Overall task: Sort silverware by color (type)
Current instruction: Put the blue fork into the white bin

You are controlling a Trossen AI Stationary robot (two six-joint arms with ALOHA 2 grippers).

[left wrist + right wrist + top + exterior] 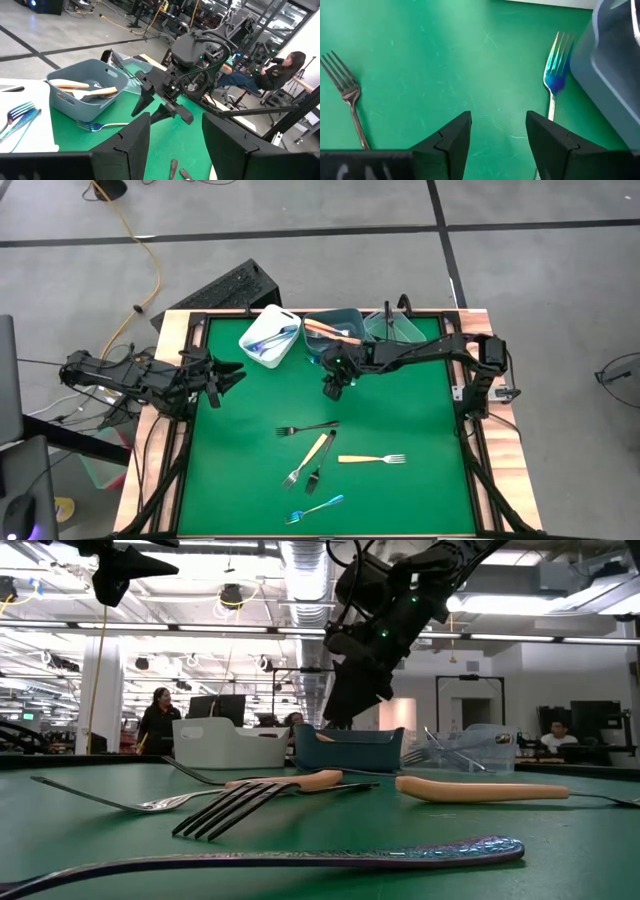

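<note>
Several forks lie flat on the green mat: a black-handled fork [307, 428], two orange-handled forks [308, 458] [372, 459], a small dark fork [315, 478] and a blue fork [315, 508]. Another blue-headed fork [554, 75] lies close in front of the grey-blue bin [335, 330]. My right gripper [333, 387] [497, 122] hangs open, tilted down, above the mat beside that fork, with nothing between its fingers. My left gripper [232, 375] [175, 125] waits open above the table's left side.
Three bins stand along the far edge: a white bin [270, 335] holding blue forks [20, 114], the grey-blue bin [85, 92] holding orange-handled utensils, and a clear bin [395, 328]. Bare mat lies at the near left and right. People sit in the room beyond.
</note>
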